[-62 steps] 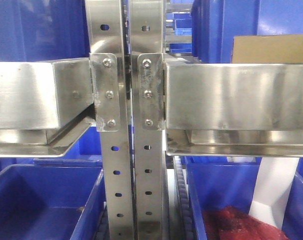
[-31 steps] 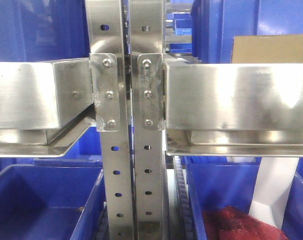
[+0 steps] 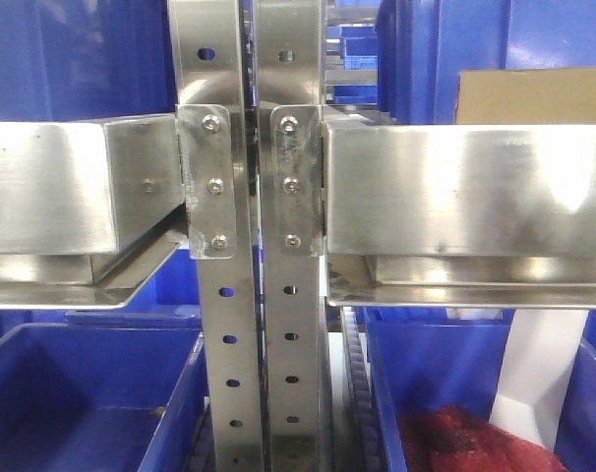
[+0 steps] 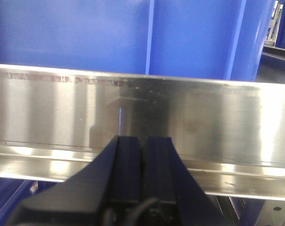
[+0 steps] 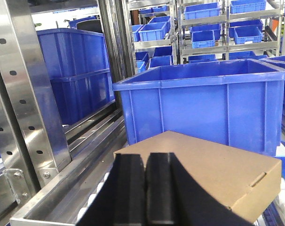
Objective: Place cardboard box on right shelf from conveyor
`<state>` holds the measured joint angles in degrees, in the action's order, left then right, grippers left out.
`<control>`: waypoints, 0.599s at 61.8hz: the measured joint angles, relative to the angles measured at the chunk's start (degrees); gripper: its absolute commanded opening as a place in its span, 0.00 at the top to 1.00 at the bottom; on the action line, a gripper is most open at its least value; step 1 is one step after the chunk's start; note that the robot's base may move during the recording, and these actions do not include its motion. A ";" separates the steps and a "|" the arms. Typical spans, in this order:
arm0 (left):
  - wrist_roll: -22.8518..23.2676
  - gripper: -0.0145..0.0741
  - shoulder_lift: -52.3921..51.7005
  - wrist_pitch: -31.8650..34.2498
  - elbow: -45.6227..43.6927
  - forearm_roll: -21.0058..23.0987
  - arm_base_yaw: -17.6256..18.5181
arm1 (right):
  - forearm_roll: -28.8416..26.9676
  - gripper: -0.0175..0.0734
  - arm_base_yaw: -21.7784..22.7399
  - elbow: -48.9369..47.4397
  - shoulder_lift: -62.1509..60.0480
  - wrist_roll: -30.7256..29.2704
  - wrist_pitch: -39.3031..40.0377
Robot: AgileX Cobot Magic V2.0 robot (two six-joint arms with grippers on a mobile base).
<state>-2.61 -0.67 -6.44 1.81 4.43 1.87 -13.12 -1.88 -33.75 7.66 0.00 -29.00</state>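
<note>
The cardboard box (image 5: 213,174), plain tan, lies flat on the right shelf (image 3: 465,187), just behind its broad steel front rail. Only the box's top strip (image 3: 534,95) shows above the rail in the front view. My right gripper (image 5: 146,157) is shut with nothing between its fingers, and its tips hover at the box's near corner. Whether they touch the box, I cannot tell. My left gripper (image 4: 145,141) is shut and empty, close in front of a shiny steel rail (image 4: 142,108). The conveyor is out of view.
A large blue bin (image 5: 203,103) stands right behind the box. Perforated steel uprights (image 3: 249,295) divide the right shelf from the left shelf (image 3: 72,187) with its slanted brace. Below are blue bins (image 3: 82,393), one holding red material (image 3: 465,442). White rollers (image 5: 98,188) line the shelf floor.
</note>
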 measured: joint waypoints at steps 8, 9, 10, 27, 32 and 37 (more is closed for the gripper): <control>0.00 0.97 0.00 0.00 0.00 0.00 0.00 | 0.21 0.75 0.00 0.12 0.00 0.00 0.00; 0.00 0.97 0.00 0.00 0.00 0.00 0.00 | 0.54 0.75 0.00 0.23 0.00 0.00 0.03; 0.00 0.97 0.00 0.00 0.00 0.00 0.00 | 0.85 0.75 0.00 0.24 0.00 0.00 0.14; 0.00 0.97 0.00 0.00 0.00 0.00 0.00 | 7.55 0.75 6.53 7.79 -0.87 0.00 7.99; 0.00 0.97 0.00 0.00 0.00 0.00 0.00 | 7.90 0.75 9.00 12.50 -2.96 0.00 11.39; 0.00 0.97 0.00 0.00 0.00 0.00 0.00 | 7.99 0.75 10.01 17.27 -5.28 0.00 14.75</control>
<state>-2.61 -0.67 -6.44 1.81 4.43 1.87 -5.12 8.13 -16.48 2.38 0.00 -14.25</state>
